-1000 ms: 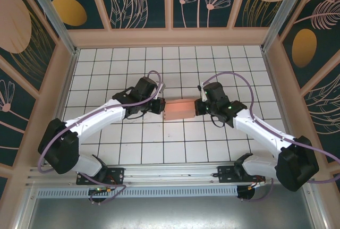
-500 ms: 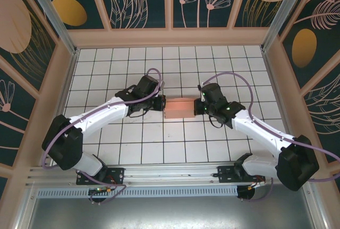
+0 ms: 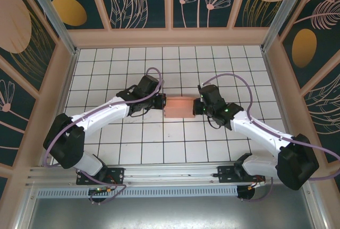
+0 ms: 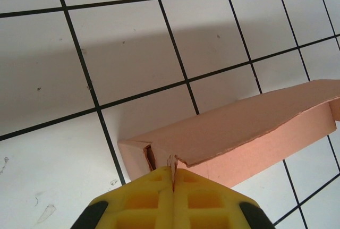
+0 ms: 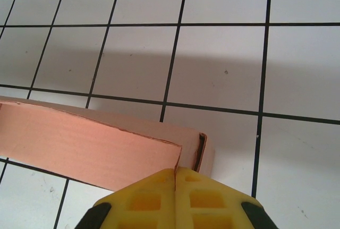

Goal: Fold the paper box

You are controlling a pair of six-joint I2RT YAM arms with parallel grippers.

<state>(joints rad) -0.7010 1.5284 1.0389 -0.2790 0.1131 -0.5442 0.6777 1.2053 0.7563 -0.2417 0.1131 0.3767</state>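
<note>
The paper box (image 3: 179, 107) is a salmon-pink shallow box lying flat on the tiled floor between both arms. My left gripper (image 3: 162, 103) is at its left end. In the left wrist view the yellow jaws (image 4: 173, 169) are shut with a thin sliver of the box's (image 4: 249, 128) card pinched between them, beside an open corner gap. My right gripper (image 3: 197, 107) is at the right end. There the jaws (image 5: 175, 170) are shut, tips against the lid corner of the box (image 5: 85, 144); whether card is pinched there I cannot tell.
White tiled floor (image 3: 133, 144) with black grid lines surrounds the box. Dark teal walls (image 3: 170, 37) with printed plant shapes and tan frames fence the floor at the back and both sides. The arm bases sit on the metal rail (image 3: 170, 178) at the near edge.
Both grippers have barely moved, and the box is almost where it was. Both jaws have stayed shut.
</note>
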